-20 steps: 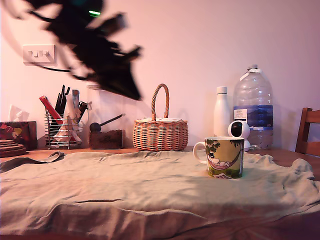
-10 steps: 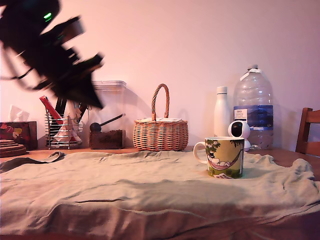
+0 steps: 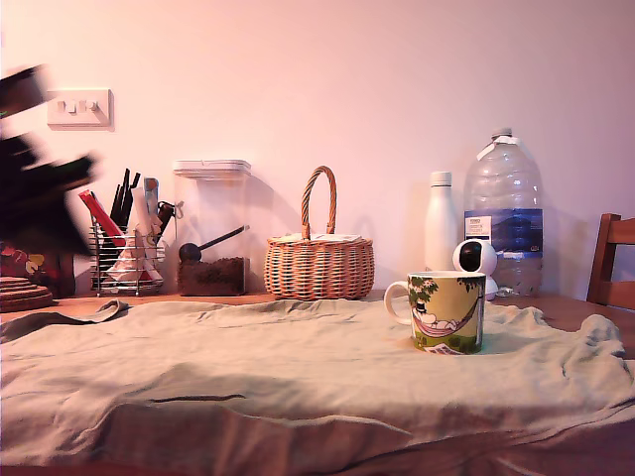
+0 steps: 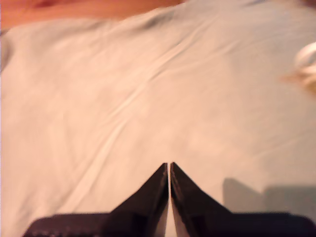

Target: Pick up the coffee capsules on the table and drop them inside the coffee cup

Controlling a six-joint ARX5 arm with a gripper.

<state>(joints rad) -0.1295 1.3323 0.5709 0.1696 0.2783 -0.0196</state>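
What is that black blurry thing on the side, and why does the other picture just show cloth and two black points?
The blur is a black robot arm, moving fast at the exterior view's left edge. That picture comes from a camera facing the brown wooden table. The other comes from a camera on the arm's wrist, looking down. The two black points are its gripper, pinched shut and holding nothing. Below lies a wrinkled pale olive-beige cloth. A white-handled cartoon-print mug stands on it. No coffee capsule is visible.

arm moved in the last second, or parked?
Yes. Judged against the wall switch in the exterior view, the gripper has swung from right of it, above the clear canister, to the view's left edge, and lower. Its jaws are shut.
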